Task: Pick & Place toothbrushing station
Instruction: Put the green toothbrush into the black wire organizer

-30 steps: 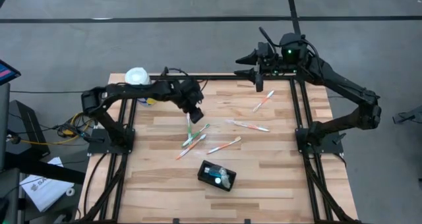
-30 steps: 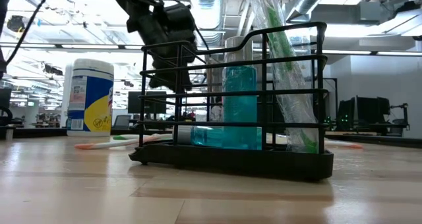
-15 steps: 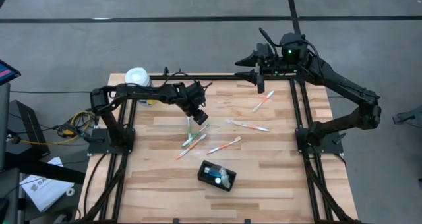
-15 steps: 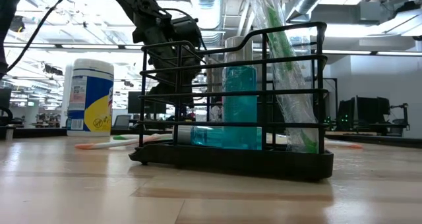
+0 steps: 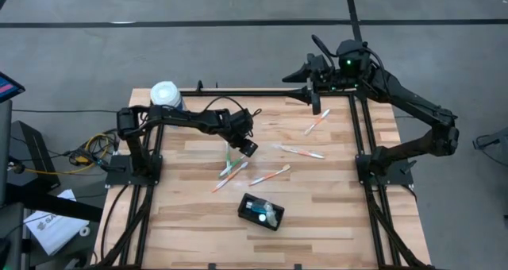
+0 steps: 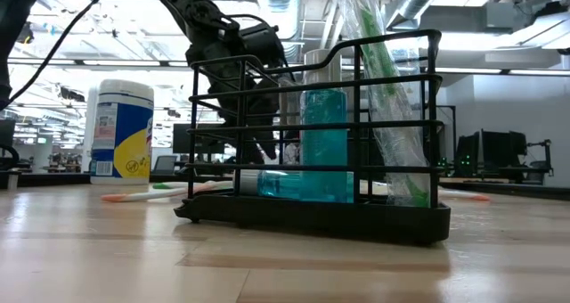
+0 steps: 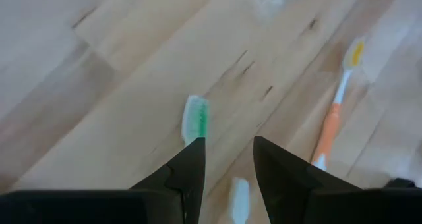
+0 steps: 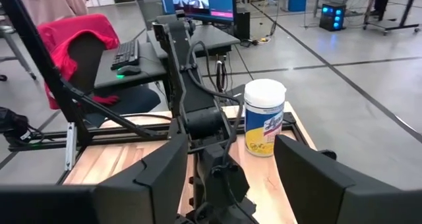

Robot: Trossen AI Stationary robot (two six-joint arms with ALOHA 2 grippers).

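Note:
The toothbrushing station (image 5: 260,212) is a small black wire holder with a teal bottle and a plastic-wrapped green brush in it. It stands on its base near the table's front middle and fills the low view (image 6: 321,143). My left gripper (image 5: 250,148) is open and empty, low over the table's middle. It is just above a green-bristled toothbrush head (image 7: 195,117) and touches nothing. My right gripper (image 5: 305,85) is open and empty, raised over the table's far right edge.
Several loose toothbrushes lie on the wood: green ones (image 5: 231,163), orange ones (image 5: 270,175) (image 5: 300,151) (image 5: 316,121). A white-lidded canister (image 5: 165,93) with a blue-yellow label stands at the far left corner. Black frame rails run along the table's sides.
My left gripper has gone toward the table's right edge and a little toward its near edge. It has also come down, closer to the toothbrushes in the middle. The toothbrushes and the station have stayed where they were.

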